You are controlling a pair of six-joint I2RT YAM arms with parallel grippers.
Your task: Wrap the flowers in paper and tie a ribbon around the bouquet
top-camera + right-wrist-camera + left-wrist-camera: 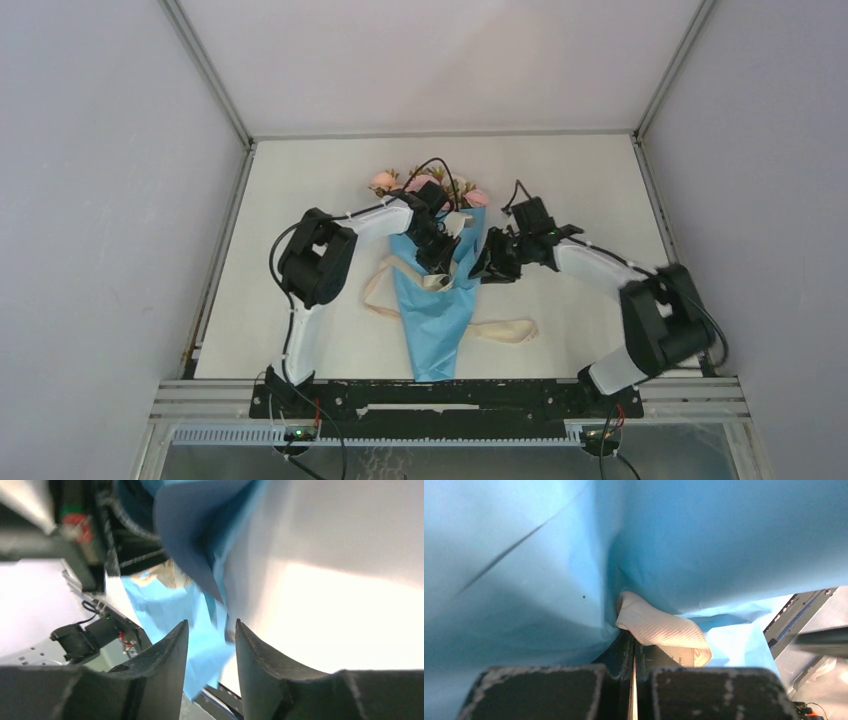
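The bouquet (435, 320) lies on the table as a light-blue paper cone, its point toward the arm bases. Pink and cream flowers (420, 183) stick out of its far end. The cream ribbon (505, 330) runs under the cone and loops out on both sides. My left gripper (438, 265) rests on the cone's middle, shut on the ribbon (664, 632), with a thin cream strip pinched between its jaws (633, 642). My right gripper (487, 268) sits at the cone's right edge, open. The paper's (165, 605) blue edge shows in the gap of that gripper (211, 627).
A black base rail (430, 395) runs along the near table edge just below the cone's point. White walls enclose the table (300, 180) on the left, right and back. The left arm's black cable (440, 170) arcs over the blooms.
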